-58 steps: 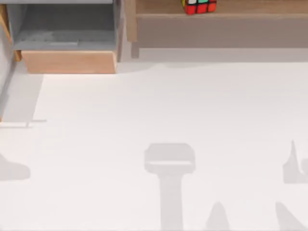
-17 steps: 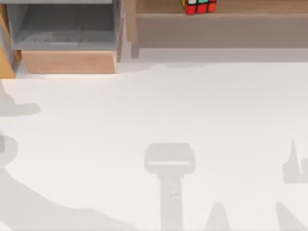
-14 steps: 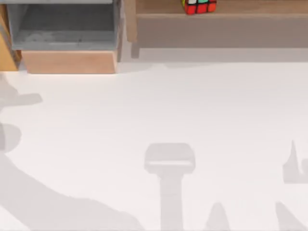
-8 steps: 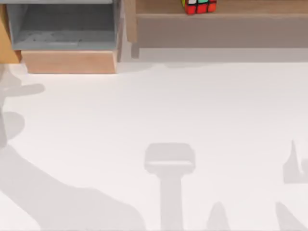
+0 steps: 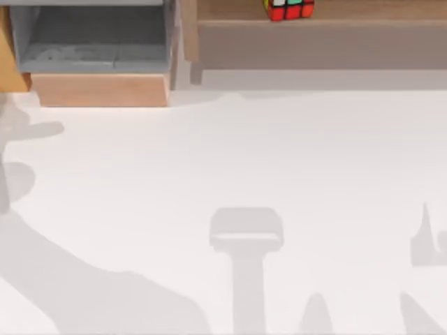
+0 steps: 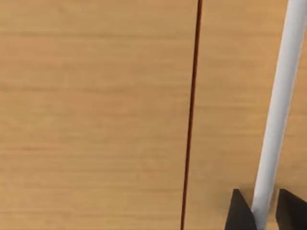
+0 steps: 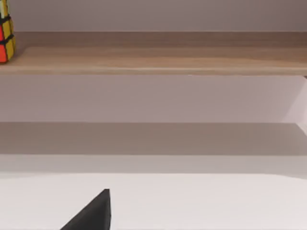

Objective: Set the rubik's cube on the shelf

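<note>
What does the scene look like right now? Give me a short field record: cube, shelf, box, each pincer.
rubik's cube: resting on the shelf, near its left end
shelf: long light-wood ledge at the table's far right
box compartment: grey-lined, wooden front, far left
left pincer: fingertips straddle a white rod, close to a wood panel
right pincer: one dark fingertip visible, low over the table, facing the shelf
cube held: no

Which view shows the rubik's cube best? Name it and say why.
The top view: the rubik's cube sits on the shelf, with red, green and yellow squares showing, though the frame edge crops it. The right wrist view catches a sliver at its edge. The left wrist view faces wood.
</note>
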Robot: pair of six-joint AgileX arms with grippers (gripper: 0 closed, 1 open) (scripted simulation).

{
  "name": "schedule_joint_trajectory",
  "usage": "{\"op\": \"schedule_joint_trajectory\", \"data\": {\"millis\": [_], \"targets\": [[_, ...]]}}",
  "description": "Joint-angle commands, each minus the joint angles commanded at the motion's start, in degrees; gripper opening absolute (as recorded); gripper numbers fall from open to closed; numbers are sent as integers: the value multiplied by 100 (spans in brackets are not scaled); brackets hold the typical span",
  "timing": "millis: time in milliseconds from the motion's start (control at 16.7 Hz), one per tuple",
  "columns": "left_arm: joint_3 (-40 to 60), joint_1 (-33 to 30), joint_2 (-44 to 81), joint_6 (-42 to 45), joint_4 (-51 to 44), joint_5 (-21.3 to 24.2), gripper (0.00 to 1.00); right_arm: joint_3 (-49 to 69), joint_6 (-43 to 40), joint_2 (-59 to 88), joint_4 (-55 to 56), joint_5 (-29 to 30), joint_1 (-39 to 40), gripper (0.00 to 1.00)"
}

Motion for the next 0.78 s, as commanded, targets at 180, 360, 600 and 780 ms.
{"op": "schedule_joint_trajectory", "data": {"millis": [180, 360, 600, 780], "targets": [[0, 0, 0, 0, 0, 0, 68, 0, 0, 0, 0, 0, 0, 100], [0, 0, 0, 0, 0, 0, 90, 0, 0, 0, 0, 0, 0, 100], [0, 0, 0, 0, 0, 0, 100, 0, 0, 0, 0, 0, 0, 100], [0, 0, 0, 0, 0, 0, 100, 0, 0, 0, 0, 0, 0, 100]]}}
